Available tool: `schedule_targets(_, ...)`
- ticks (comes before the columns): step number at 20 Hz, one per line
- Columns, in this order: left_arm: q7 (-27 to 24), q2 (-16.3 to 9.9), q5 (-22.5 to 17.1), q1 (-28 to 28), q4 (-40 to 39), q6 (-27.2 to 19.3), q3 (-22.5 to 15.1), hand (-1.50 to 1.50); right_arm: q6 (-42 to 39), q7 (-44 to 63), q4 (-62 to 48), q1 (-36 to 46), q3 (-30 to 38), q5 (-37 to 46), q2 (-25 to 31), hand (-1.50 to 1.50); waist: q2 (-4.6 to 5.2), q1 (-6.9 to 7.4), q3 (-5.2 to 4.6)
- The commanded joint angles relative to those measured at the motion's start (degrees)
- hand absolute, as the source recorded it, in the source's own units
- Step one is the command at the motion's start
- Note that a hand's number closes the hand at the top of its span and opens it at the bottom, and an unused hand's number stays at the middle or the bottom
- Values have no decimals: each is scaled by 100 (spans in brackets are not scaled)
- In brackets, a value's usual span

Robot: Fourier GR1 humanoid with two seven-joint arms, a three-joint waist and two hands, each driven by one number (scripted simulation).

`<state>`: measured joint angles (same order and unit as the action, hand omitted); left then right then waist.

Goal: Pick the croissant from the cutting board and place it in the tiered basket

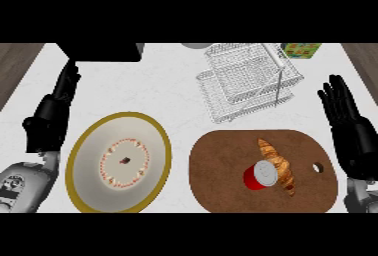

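A golden-brown croissant lies lengthwise on the brown oval cutting board at the lower right, touching a red can on its left. The white wire tiered basket stands behind the board, at the upper middle-right. My right hand is open with fingers up at the right edge, beside the board and apart from the croissant. Over at the left edge my left hand rests open, fingers up, holding nothing.
A large cream plate with a gold rim and a small dotted ring lies at the lower left. A black box sits at the back left. A green patterned box stands behind the basket at the back right.
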<state>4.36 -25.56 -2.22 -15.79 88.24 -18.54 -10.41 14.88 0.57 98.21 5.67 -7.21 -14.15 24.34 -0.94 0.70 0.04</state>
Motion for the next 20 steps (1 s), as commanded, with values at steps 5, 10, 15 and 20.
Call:
schedule_targets(5,-199,655,-110,158,114,-104,-305,0,-2486,-481,-349,922,343,-2468,-331,150,187,199,51)
schedule_targets(10,-165,1001,-251,253,60,-84,-501,0,-3423,195,-1404,701,393,-3717,-552,-150,283,247,58)
schedule_targets(15,-273,1074,-195,392,-19,-154,-526,0,-5805,354,-1921,676,592,-4950,77,-150,232,153,51)
schedule_targets(20,-69,1167,-75,388,96,-277,-639,0,-7754,368,-2718,1047,1246,-5037,1383,-150,156,98,30)
